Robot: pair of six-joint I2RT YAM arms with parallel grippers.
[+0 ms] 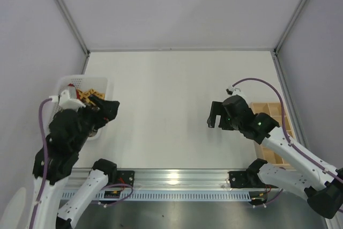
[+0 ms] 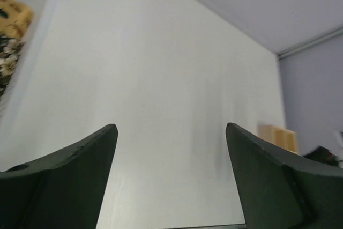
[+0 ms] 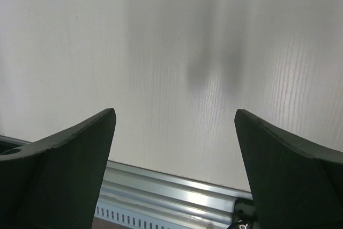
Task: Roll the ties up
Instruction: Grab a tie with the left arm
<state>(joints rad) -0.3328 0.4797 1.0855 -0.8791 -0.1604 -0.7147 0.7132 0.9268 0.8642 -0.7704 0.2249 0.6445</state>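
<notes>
Fetching step — left gripper (image 1: pixel 110 109) and right gripper (image 1: pixel 215 117) both gape wide, empty; the ties (image 1: pixel 90 95) seem bunched in the basket (image 1: pixel 86 77) just off the left gripper's left side — it must reach in next.

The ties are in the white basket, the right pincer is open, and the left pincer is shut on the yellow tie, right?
No. The left wrist view shows the left pincer open and empty. The rest stands: the ties are in the white basket and the right pincer is open.
</notes>
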